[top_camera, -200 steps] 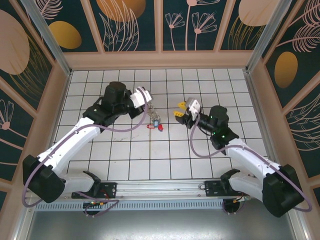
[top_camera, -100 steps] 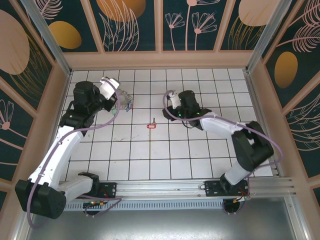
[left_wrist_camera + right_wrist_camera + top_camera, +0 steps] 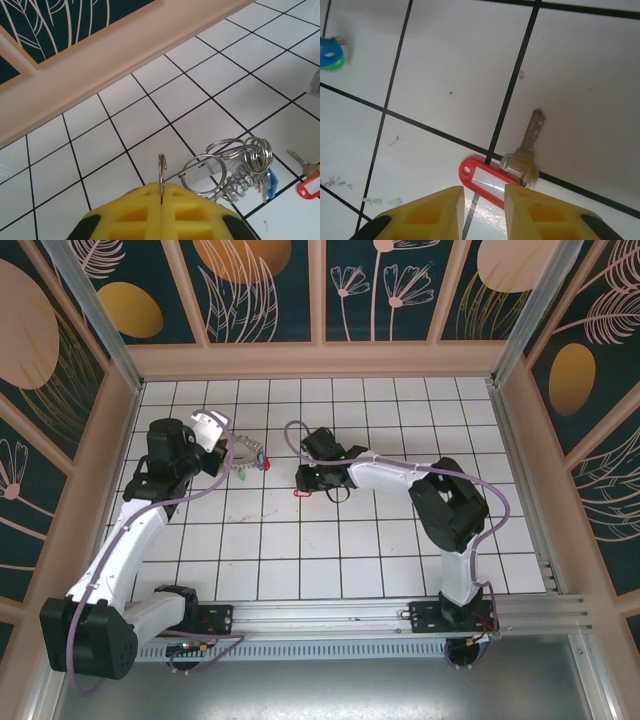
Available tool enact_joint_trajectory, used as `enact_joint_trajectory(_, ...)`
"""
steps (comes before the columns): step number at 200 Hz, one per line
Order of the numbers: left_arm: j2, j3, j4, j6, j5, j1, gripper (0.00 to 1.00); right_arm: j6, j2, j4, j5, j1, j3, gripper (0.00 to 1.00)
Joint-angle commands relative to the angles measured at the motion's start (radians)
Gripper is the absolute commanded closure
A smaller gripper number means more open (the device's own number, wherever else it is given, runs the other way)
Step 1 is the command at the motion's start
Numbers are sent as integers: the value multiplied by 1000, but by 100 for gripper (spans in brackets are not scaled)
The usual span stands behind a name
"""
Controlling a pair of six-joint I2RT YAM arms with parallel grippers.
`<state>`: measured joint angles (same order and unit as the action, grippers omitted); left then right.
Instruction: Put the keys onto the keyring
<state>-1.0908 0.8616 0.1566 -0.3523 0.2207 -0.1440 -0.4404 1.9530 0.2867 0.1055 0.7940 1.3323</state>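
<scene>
The jaws of the right gripper (image 3: 484, 202) stand narrowly apart, and just beyond their tips we see a key (image 3: 526, 150) with a red tag (image 3: 487, 179) lying flat on the tiled table (image 3: 450, 65). The left gripper (image 3: 161, 195) is closed on one wire loop of the keyring (image 3: 210, 170); farther out, its other loops carry a blue tag (image 3: 269, 181).

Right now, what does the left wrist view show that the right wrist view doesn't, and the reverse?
Left wrist view: the left gripper shut on a thin loop of the keyring, with linked rings and a blue tag beyond it and the wooden wall base behind. Right wrist view: the right gripper open over a red-tagged key lying flat. Both: white tiles and a red tag, though I cannot tell whether it is the same one.
</scene>
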Motion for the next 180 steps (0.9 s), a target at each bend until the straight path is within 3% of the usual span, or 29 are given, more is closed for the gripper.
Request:
enact_joint_trajectory(1,-7,1,-122,42,44,6,100,-71,48,106,-69,8,58,71)
enact_joint_trajectory(55,-13,-9,-150,60,84,7,100,-41,80,154,-84,17,111,68)
enact_joint_trajectory(83,-4,-26,-172,71,103,6,100,-32,101,163,-49,18,119,72)
enact_joint_trajectory(140,-16,-29,-191,87,129,6,100,-34,128,205,-114,32,150,71)
enact_joint_trajectory(170,-27,-18,-190,87,146,6,100,-31,133,215,-116,33,160,76)
enact_joint_trajectory(180,-29,-14,-188,87,144,6,100,-28,133,219,-137,34,162,83)
